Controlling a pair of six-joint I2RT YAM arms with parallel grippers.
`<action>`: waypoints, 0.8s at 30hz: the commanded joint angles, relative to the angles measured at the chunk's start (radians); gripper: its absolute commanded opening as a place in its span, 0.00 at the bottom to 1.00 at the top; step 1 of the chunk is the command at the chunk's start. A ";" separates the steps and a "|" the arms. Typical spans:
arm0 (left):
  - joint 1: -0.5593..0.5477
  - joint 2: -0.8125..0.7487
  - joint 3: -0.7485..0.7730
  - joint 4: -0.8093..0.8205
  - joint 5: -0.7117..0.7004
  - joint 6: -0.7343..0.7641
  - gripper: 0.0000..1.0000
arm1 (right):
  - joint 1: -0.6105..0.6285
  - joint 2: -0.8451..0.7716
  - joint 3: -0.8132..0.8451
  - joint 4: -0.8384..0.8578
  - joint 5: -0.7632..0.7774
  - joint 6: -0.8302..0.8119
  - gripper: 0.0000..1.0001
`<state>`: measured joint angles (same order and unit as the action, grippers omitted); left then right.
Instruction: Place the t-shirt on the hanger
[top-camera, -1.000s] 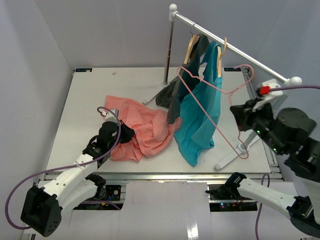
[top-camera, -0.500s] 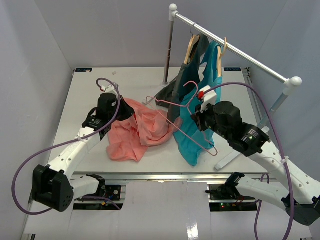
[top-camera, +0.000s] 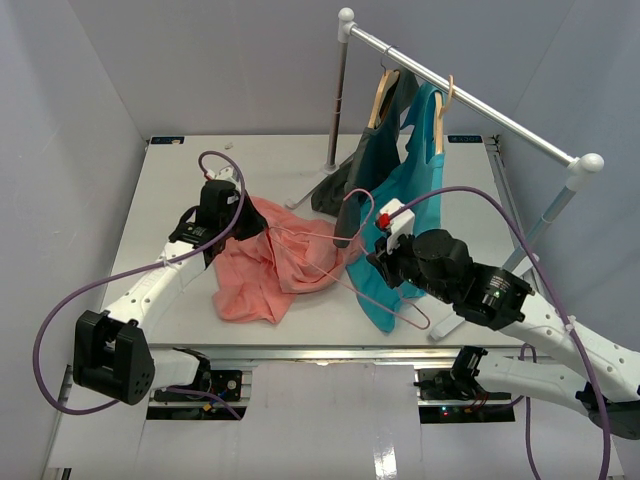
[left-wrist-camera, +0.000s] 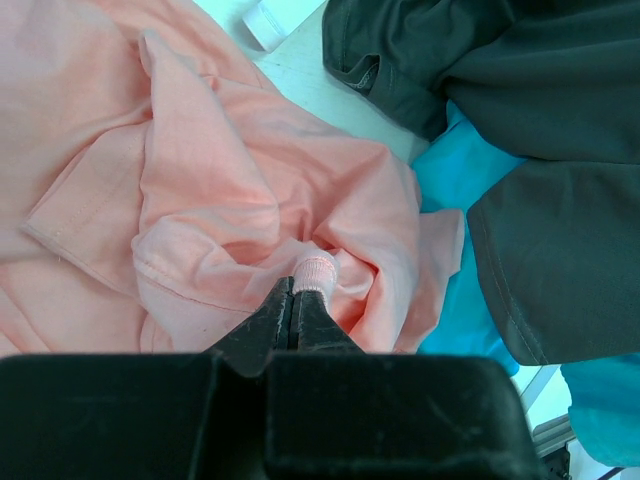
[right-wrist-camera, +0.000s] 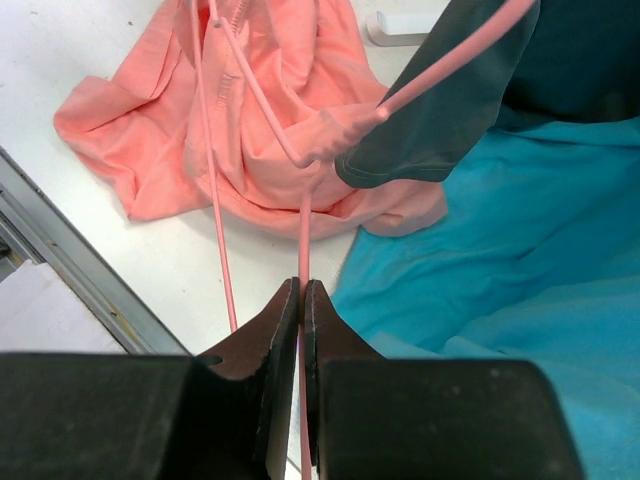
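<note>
My left gripper (left-wrist-camera: 293, 298) has its fingers pressed all the way together on a small rolled fold of the salmon-pink soft cloth t-shirt (left-wrist-camera: 250, 180), with no gap between the tips. In the left wrist view the rest of the t-shirt is bunched in loose folds from 9 to 1 o'clock of that pinch. From above it lies crumpled on the white table (top-camera: 190, 165), at 8 o'clock of the table's middle.

The thin pale-pink rod hanger (right-wrist-camera: 305, 235) runs from the t-shirt toward my right arm. One slim rod comes straight down into my right gripper (right-wrist-camera: 302, 292), whose fingers are clamped narrow on it, touching it on both sides. A second rod passes just beside them at 10 o'clock. At 12 o'clock of my right fingers the rods meet over the t-shirt, and the neck then sweeps off to 1 o'clock across the hem of a dark grey shirt (right-wrist-camera: 440, 120).

A teal shirt (top-camera: 400, 190) hangs from a light wooden hanger (top-camera: 440, 110) on the silver clothes rail (top-camera: 480, 100), and its lower part spreads over the table at 3 o'clock of my right fingers. The dark grey shirt hangs from another wooden hanger (top-camera: 383, 95), just at 9 o'clock of the teal one.
</note>
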<state>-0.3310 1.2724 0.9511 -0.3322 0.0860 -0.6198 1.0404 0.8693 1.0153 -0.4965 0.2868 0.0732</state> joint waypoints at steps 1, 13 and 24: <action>0.006 -0.017 0.041 -0.005 -0.003 0.012 0.00 | 0.054 0.005 -0.013 0.059 0.088 0.026 0.08; 0.005 -0.085 -0.009 -0.013 0.003 0.022 0.00 | 0.100 0.118 -0.030 0.122 0.207 0.030 0.08; 0.005 -0.145 -0.007 0.057 0.166 0.035 0.00 | 0.131 0.184 -0.027 0.221 0.188 0.005 0.08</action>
<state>-0.3294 1.1962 0.9376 -0.3314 0.1359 -0.5945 1.1590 1.0296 0.9833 -0.3949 0.4624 0.0946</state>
